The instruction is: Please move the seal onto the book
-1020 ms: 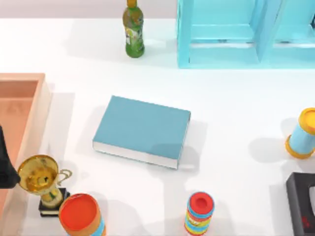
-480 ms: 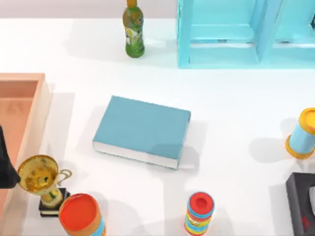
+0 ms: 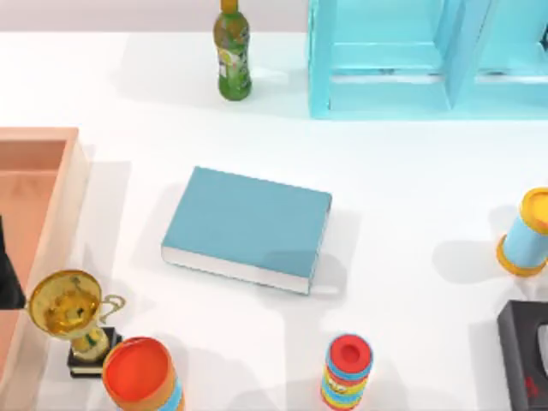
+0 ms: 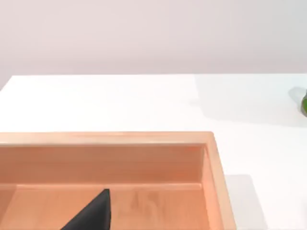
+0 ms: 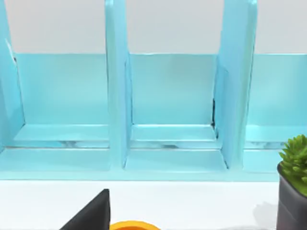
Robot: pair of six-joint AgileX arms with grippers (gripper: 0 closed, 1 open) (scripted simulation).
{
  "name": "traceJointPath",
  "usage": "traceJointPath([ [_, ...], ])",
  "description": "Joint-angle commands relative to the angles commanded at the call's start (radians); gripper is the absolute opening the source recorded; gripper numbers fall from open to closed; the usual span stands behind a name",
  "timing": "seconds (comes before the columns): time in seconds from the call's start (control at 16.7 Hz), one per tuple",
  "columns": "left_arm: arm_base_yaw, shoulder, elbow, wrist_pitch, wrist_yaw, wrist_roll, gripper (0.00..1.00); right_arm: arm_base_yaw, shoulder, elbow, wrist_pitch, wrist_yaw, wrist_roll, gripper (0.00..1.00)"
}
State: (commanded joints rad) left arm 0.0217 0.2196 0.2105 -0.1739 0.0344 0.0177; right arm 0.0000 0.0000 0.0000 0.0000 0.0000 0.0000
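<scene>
From above, the book point(image 3: 248, 224) lies flat in the middle of the table, cover up and bare, so the seal is not yet on it; where the seal stands I cannot tell. The left arm point(image 3: 7, 278) sits at the far-left edge over the wooden tray point(image 3: 38, 134), just beside a trophy point(image 3: 73, 312). The step in hand looks like reaching for the seal. It would go best by taking the small block low on its sides, keeping it upright, and setting it mid-cover, away from the book's edges. The striped cylinder point(image 3: 348, 370) near the book must not be mistaken for it. The shelf point(image 3: 318, 60) stands at the far right. In the left wrist view, the left gripper point(image 4: 91, 218) hangs over the tray point(image 4: 105, 139), whose floor is bare where seen; whether it is open or closed I cannot tell. In the right wrist view, the right gripper point(image 5: 91, 218) faces the shelf point(image 5: 116, 86), its compartments bare, with a potted plant point(image 5: 293, 158) beside; its state I cannot tell either.
</scene>
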Motion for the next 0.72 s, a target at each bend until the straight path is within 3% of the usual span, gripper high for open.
traceJointPath([
  [0.72,0.207,1.177,0.927,-0.743,-0.024,0.149,1.00,0.000,0.000,0.000,0.000,0.000,0.000,1.00],
])
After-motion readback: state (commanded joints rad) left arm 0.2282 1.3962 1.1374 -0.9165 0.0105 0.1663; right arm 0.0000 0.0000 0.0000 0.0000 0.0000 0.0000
